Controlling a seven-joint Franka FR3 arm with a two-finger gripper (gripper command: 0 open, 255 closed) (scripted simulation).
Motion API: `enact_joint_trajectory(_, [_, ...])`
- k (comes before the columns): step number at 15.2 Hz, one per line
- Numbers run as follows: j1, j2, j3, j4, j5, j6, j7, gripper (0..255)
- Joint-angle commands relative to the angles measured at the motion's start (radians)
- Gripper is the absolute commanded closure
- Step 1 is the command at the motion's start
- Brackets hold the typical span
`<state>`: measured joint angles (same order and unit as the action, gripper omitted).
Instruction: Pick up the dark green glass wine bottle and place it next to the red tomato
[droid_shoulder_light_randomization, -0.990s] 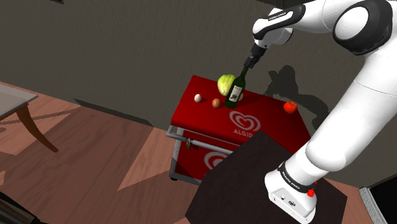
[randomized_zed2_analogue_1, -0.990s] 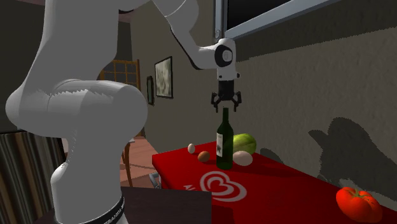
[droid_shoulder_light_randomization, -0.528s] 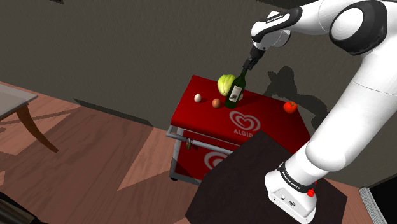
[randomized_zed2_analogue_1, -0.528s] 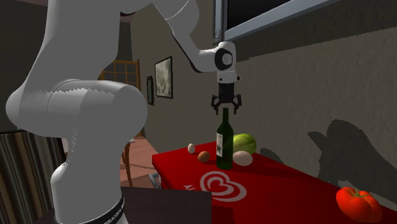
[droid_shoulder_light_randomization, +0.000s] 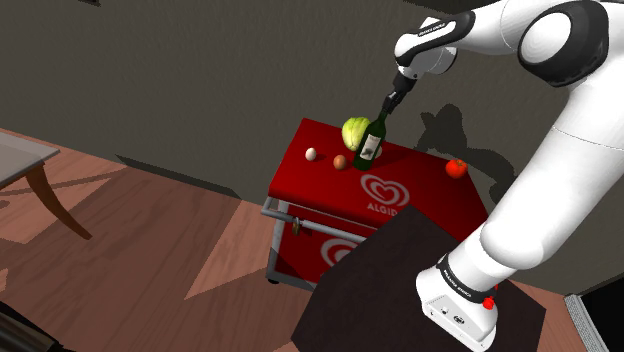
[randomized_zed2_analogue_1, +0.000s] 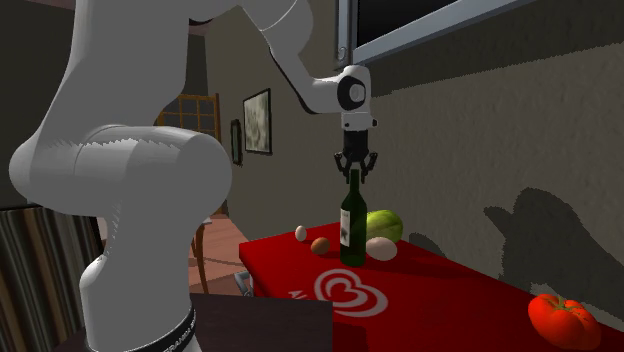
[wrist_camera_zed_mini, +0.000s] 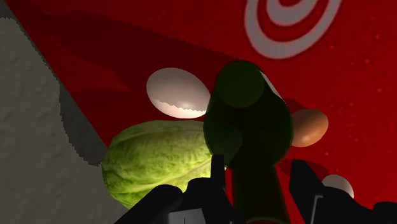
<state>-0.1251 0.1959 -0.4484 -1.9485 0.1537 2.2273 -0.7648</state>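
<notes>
The gripper (wrist_camera_zed_mini: 257, 177) has its two black fingers spread, one on each side of the neck of the wine bottle (wrist_camera_zed_mini: 248, 121). In the wrist view one finger sits right at the edge of the glass, while a thin strip of red shows between the neck and the other, so the bottle is not pinched. In the second exterior view the fingertips straddle the very top of the neck, with the hand pointing straight down above it.

The dark green bottle stands upright on the red chest (droid_shoulder_light_randomization: 425, 178), near its back edge and above a white heart logo (droid_shoulder_light_randomization: 380, 188). Just behind the bottle lies a pale green cabbage (wrist_camera_zed_mini: 159, 162). A large white egg-shaped thing (wrist_camera_zed_mini: 178, 93) lies just beside the bottle's base, next to the cabbage. A brown egg (wrist_camera_zed_mini: 308, 126) lies close to the bottle on the other side, and a small white egg (randomized_zed2_analogue_1: 301, 233) lies a little beyond it.

The red tomato (droid_shoulder_light_randomization: 456, 168) sits on the same red top, well apart from the bottle, toward the shoulder view's right. The white arm (droid_shoulder_light_randomization: 560, 150) rises from the dark stand (droid_shoulder_light_randomization: 400, 285) and reaches over the chest. A wooden floor (droid_shoulder_light_randomization: 150, 250) lies around it, and a grey wall stands behind.
</notes>
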Motion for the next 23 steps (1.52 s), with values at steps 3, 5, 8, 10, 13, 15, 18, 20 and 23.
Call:
enact_joint_trajectory(3, [0.000, 0.000, 0.000, 0.000, 0.000, 0.000, 0.000, 255])
enact_joint_trajectory(5, [0.001, -0.006, -0.001, 0.006, -0.004, -0.012, 0.003, 255])
enact_joint_trajectory(8, [0.003, -0.022, -0.004, 0.028, -0.016, -0.048, 0.012, 255])
enact_joint_trajectory(10, [0.004, -0.032, -0.005, 0.043, -0.023, -0.072, 0.017, 255])
enact_joint_trajectory(13, [0.006, -0.046, -0.007, 0.068, -0.032, -0.109, 0.025, 255])
enact_joint_trajectory(15, [0.006, -0.054, -0.008, 0.086, -0.038, -0.133, 0.029, 255])
enact_joint_trajectory(18, [0.007, -0.064, -0.009, 0.115, -0.045, -0.171, 0.035, 255])
enact_joint_trajectory(20, [0.008, -0.070, -0.010, 0.135, -0.049, -0.196, 0.038, 255])
enact_joint_trajectory(23, [0.008, -0.077, -0.011, 0.168, -0.054, -0.235, 0.043, 255])
